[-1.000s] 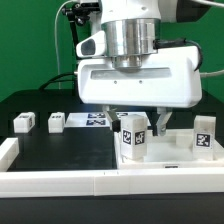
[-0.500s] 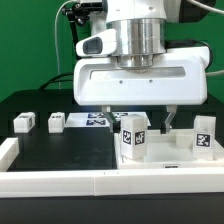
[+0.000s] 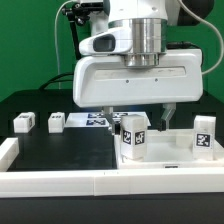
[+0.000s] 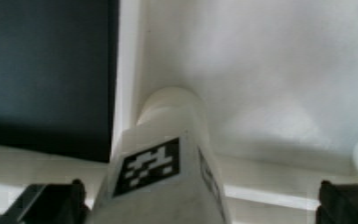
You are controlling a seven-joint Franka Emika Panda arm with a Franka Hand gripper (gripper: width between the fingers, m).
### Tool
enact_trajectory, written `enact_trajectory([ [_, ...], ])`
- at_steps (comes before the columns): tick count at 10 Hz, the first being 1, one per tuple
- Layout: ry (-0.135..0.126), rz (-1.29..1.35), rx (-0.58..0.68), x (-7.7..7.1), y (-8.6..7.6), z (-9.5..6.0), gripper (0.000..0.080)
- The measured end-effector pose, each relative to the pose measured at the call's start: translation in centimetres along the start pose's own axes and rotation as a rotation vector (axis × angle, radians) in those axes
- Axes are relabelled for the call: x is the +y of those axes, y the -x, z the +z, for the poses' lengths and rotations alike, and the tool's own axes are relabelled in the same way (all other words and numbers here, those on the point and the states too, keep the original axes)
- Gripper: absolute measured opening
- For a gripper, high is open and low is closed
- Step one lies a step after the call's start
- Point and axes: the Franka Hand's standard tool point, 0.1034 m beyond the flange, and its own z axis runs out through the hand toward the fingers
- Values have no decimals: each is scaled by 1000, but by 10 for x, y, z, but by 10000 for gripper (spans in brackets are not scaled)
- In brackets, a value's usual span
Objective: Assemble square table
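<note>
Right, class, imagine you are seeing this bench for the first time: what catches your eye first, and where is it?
The big white gripper fills the middle of the exterior view, jaws wide open over an upright tagged leg standing on the white square tabletop. Two more legs sit loose on the black table at the exterior view's left.

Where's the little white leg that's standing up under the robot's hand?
In the exterior view the leg stands upright on the table top, below the open gripper; another leg stands to the exterior view's right.
</note>
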Motion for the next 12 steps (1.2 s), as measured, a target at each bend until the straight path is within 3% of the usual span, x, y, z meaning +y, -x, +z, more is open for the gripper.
enact_trajectory([
  [5, 15, -208, 0, 7, -2, -4, 649],
  [6, 15, -206, -1, 7, -1, -3, 558],
  [7, 15, -206, -1, 7, -1, -3, 558],
  [8, 15, -206, -1, 7, -1, -3, 375],
  [9, 14, -199, 0, 7, -1, -4, 290],
  [12, 13, -140, 1, 7, -1, -3, 290],
])
